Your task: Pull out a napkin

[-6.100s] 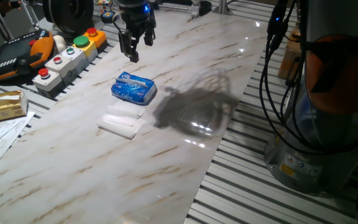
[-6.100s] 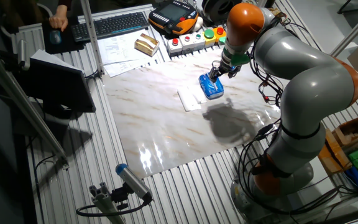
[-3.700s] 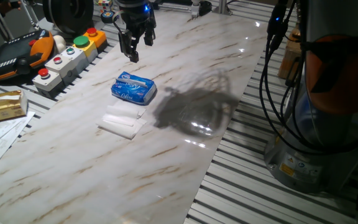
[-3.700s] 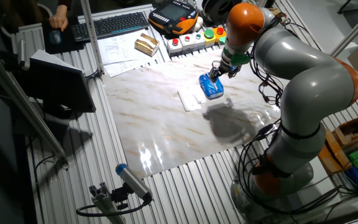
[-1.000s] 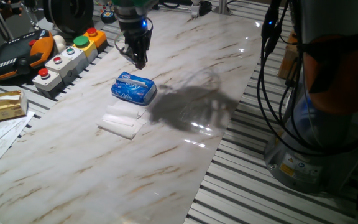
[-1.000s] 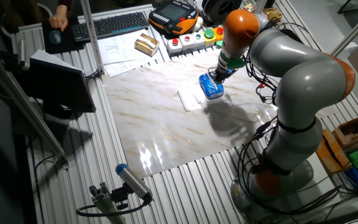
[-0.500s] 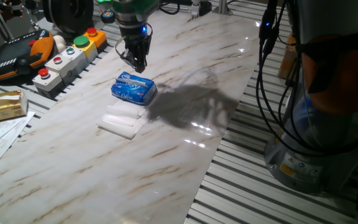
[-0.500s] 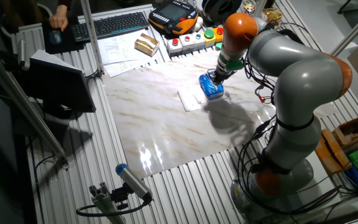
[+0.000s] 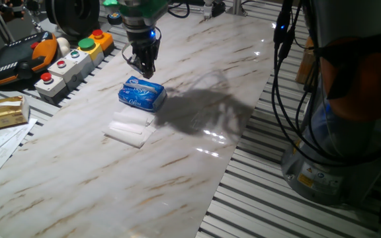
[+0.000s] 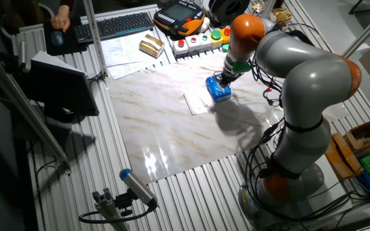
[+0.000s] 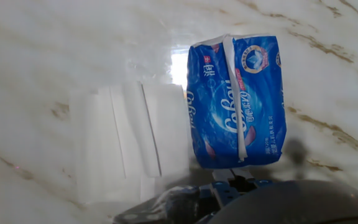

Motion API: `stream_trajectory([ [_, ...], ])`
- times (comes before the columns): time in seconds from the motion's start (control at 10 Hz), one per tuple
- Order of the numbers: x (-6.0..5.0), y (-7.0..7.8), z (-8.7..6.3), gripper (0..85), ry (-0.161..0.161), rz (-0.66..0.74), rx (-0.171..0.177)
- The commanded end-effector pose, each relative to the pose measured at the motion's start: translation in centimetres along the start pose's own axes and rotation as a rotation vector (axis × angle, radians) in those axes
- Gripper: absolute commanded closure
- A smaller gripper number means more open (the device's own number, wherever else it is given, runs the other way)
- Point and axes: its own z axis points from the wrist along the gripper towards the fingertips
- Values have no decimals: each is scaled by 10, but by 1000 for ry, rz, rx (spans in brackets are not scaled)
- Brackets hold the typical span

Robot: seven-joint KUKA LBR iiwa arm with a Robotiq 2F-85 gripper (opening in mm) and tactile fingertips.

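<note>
A blue plastic tissue pack [image 9: 141, 94] [image 10: 218, 90] [image 11: 238, 102] with white lettering lies flat on the marble tabletop [image 9: 197, 73]. Beside it rest white napkin sheets [image 9: 129, 127] [image 10: 196, 101] [image 11: 126, 140], flat and overlapping, touching the pack's long side. My gripper [image 9: 144, 66] [image 10: 221, 78] hangs just above the pack's end nearest the button boxes, fingers pointing down, closed and holding nothing. The closed fingertips show in the hand view; a dark blurred part of the hand fills its bottom edge.
Button boxes [image 9: 71, 61] with red and green buttons and an orange-black pendant [image 9: 18, 56] line the table's edge near the pack. A gold box [image 9: 5, 111] and papers lie to the left. Cables [image 9: 290, 79] and the robot base [image 9: 349, 99] stand at the right.
The gripper has turned about its axis and come down from behind the pack to just above its end. Pack and white sheets have not moved.
</note>
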Motion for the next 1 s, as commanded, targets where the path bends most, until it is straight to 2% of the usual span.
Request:
stream_trajectory([
  [0.0,-1,-1,1,843,-4,0,0],
  [0.2,-5,-1,3,843,-5,-6,-16],
  [0.6,-12,-1,-3,843,-18,0,-1],
  [0.9,-13,2,5,843,-16,11,-2],
])
